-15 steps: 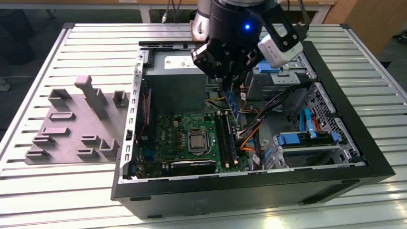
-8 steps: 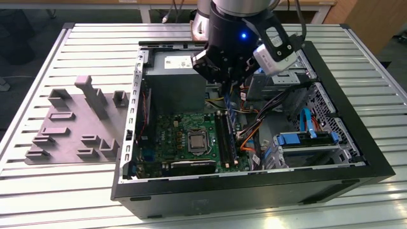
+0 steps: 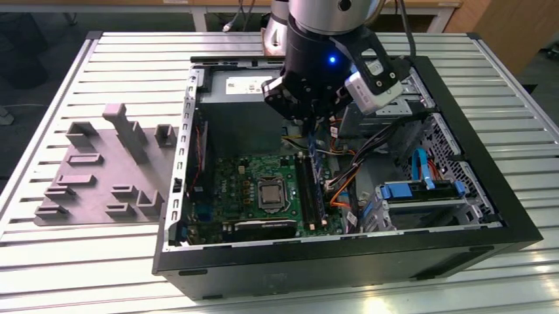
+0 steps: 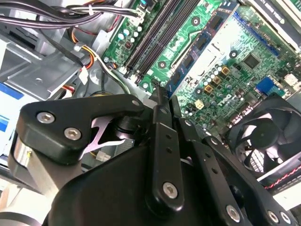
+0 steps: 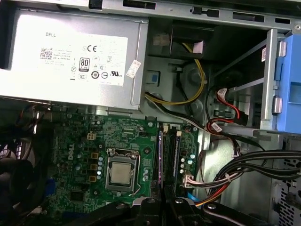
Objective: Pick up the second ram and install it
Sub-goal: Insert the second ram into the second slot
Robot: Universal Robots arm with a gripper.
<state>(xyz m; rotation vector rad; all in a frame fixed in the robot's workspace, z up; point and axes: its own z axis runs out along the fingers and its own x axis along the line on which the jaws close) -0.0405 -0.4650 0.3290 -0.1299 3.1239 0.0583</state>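
The fingers (image 4: 160, 96) are drawn together, and a ram stick is seen clamped between them in both wrist views. In the exterior view the gripper (image 3: 307, 123) hangs inside the open computer case (image 3: 489, 140), in the upper middle of the frame, over the far end of the memory slots. The second ram (image 4: 202, 47) is on edge over the motherboard (image 4: 244, 61), just beside the empty black slot rails (image 4: 155, 37). Its face, with its row of black chips, is seen in the second wrist view. It is held between the fingertips. In the exterior view the same stick (image 3: 319, 195) is seen as a narrow blue strip near the centre of the frame. The grey fixture plate (image 3: 96, 170) rests on the ribbed worktop (image 3: 114, 59) at the exterior view's left, outside the case.
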